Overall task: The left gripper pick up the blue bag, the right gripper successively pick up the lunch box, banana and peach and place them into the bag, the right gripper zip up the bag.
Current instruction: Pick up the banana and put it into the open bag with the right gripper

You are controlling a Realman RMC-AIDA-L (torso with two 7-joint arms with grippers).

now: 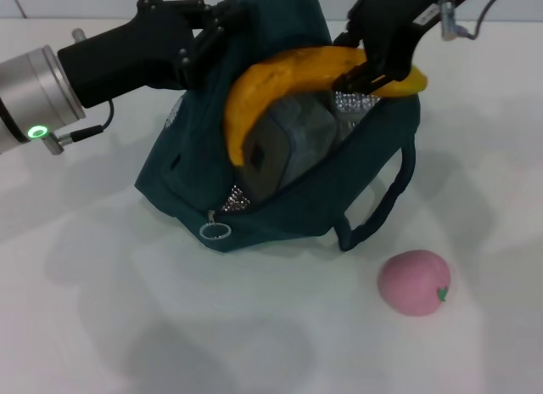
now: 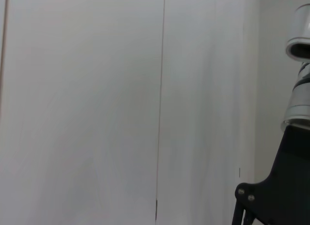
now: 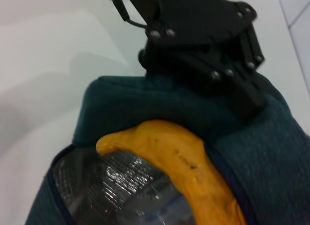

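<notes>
Banana [image 1: 280, 80] is clamped at its far end between the fingers of the right gripper [image 1: 373, 71], which reaches down from above the open mouth of the blue bag [image 1: 280, 216]. The fruit arches out from that gripper across the opening, its free end pointing down toward the lunch box [image 1: 284, 148], which stands tilted inside the bag under the banana's arch. Silver foil lining shows just under the fingers.

Left gripper [image 1: 216, 33] is closed on the bag's far upper edge, opposite the right gripper, and holds the fabric raised; in the right wrist view its black claw [image 3: 213, 55] sits on the teal cloth just beyond the banana's tip.

Peach [image 1: 413, 282] lies on the white table [image 1: 102, 326], well apart from both grippers, beside the bag's loop handle [image 1: 382, 203].
</notes>
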